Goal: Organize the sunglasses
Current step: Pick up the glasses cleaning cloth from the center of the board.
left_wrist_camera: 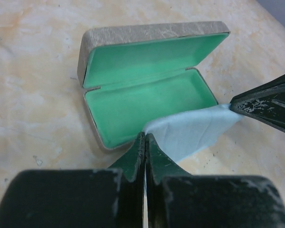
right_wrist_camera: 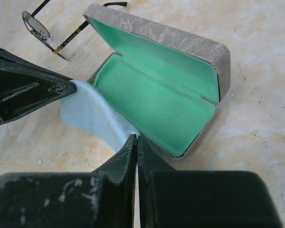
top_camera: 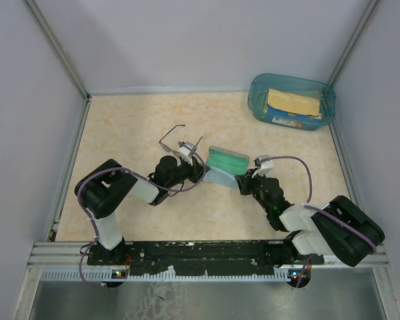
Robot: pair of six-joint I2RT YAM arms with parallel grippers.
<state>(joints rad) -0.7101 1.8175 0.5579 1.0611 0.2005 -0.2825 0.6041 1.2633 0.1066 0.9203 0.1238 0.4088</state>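
The sunglasses [top_camera: 178, 140] lie unfolded on the table behind my left gripper; in the right wrist view [right_wrist_camera: 40, 27] they are at the top left, apart from the case. The grey case [top_camera: 227, 162] stands open with its green lining [left_wrist_camera: 147, 102] showing and nothing inside [right_wrist_camera: 154, 102]. The light blue cloth [left_wrist_camera: 194, 130] is stretched between both grippers at the case's near edge [right_wrist_camera: 88, 111]. My left gripper [left_wrist_camera: 145, 137] is shut on one corner of it. My right gripper [right_wrist_camera: 137, 138] is shut on the opposite corner.
A teal bin [top_camera: 257, 100] holding a yellow packet stands at the back right corner. White walls close in the table at the left, back and right. A metal rail [top_camera: 200, 257] runs along the near edge by the arm bases.
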